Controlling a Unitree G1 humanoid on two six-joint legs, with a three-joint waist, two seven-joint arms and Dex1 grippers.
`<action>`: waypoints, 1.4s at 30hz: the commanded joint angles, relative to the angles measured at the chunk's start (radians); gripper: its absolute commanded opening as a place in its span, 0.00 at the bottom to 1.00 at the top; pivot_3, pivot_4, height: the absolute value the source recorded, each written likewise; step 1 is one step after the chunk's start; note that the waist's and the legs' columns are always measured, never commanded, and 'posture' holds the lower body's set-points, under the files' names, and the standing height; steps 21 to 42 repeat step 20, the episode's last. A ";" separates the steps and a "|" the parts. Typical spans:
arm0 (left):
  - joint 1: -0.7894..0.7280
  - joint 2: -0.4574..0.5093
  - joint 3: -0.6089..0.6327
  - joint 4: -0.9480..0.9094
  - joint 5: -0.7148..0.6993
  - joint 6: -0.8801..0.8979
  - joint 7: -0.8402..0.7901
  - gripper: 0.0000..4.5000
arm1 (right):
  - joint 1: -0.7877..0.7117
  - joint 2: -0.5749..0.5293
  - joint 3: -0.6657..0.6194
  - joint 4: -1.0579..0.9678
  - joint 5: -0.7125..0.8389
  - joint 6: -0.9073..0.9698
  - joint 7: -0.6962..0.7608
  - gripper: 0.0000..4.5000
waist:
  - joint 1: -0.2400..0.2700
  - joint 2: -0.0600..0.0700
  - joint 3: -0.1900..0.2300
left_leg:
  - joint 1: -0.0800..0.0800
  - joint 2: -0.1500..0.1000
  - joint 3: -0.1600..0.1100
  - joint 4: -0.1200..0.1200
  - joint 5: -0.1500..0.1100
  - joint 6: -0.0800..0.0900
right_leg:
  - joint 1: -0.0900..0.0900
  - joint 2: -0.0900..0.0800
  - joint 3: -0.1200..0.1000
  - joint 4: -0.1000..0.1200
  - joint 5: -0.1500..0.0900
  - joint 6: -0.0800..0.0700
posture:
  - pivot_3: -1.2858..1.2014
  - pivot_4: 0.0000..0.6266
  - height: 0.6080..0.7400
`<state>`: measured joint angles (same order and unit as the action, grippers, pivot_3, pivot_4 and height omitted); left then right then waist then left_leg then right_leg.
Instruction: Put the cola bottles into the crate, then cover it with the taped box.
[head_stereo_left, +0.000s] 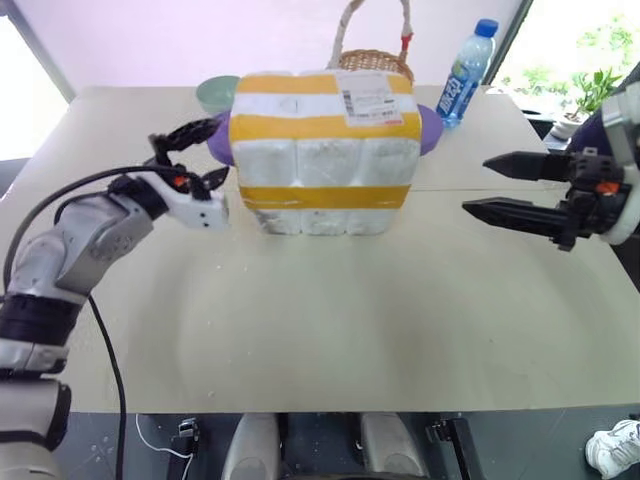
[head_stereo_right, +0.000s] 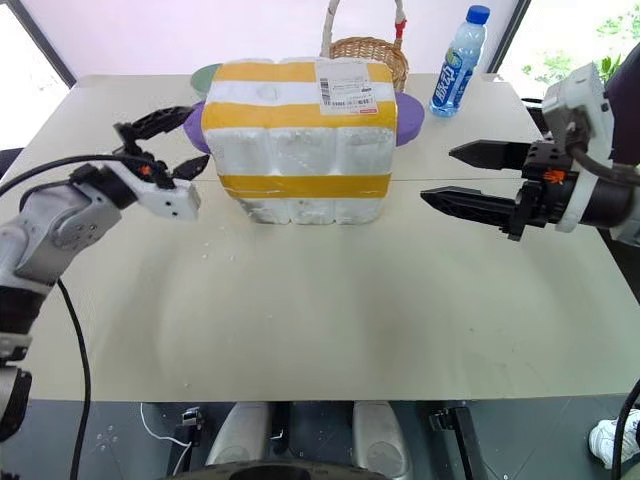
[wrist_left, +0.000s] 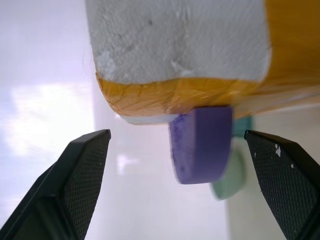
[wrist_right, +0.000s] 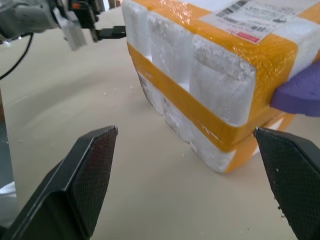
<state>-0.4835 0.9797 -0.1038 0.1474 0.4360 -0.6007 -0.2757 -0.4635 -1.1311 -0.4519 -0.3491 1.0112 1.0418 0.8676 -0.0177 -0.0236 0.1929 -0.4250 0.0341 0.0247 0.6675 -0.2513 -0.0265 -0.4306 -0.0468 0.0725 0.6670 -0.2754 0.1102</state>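
Between the two grippers sits the taped box (head_stereo_left: 324, 150), resting on the table (head_stereo_left: 330, 320), and it looks like it is already over the crate, so the cola bottles would be hidden inside. The left gripper (head_stereo_left: 197, 154) has its two black fingers spread wide with nothing between them, and the box's near side is just past its fingertips, close but not touching. The right gripper (head_stereo_left: 500, 186) is also wide open and holds nothing, and the box is well apart from its fingers, off beyond the tips. A purple plate (wrist_left: 201, 145) peeks out behind the box, just past the left fingers, with a green bowl (head_stereo_left: 215, 92) further back. A wicker basket (head_stereo_left: 375, 58) and a water bottle (head_stereo_left: 464, 73) stand beyond the box. The job looks about done, so the good way now is to pull both hands straight back, slow and level, so no finger bumps the box and knocks it crooked.
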 joint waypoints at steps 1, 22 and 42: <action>0.162 0.076 0.063 -0.096 -0.379 0.037 -0.258 0.99 | 0.028 -0.004 -0.062 -0.011 -0.010 -0.026 -0.002 1.00 | 0.000 0.001 0.000 | 0.000 0.000 0.000 0.000 0.000 0.000 | 0.000 -0.001 0.000 0.000 0.000 0.000 | 0.52 0.24 1.00; -0.035 0.314 0.309 -0.033 -1.244 1.237 -1.079 0.99 | 0.024 0.007 0.043 0.056 -0.102 -0.125 0.048 1.00 | -0.026 0.001 -0.001 | 0.005 -0.001 -0.001 -0.001 0.000 0.001 | 0.005 0.005 -0.001 -0.002 -0.001 -0.001 | 0.52 0.24 1.00; -0.035 0.314 0.309 -0.033 -1.244 1.237 -1.079 0.99 | 0.024 0.007 0.043 0.056 -0.102 -0.125 0.048 1.00 | -0.026 0.001 -0.001 | 0.005 -0.001 -0.001 -0.001 0.000 0.001 | 0.005 0.005 -0.001 -0.002 -0.001 -0.001 | 0.52 0.24 1.00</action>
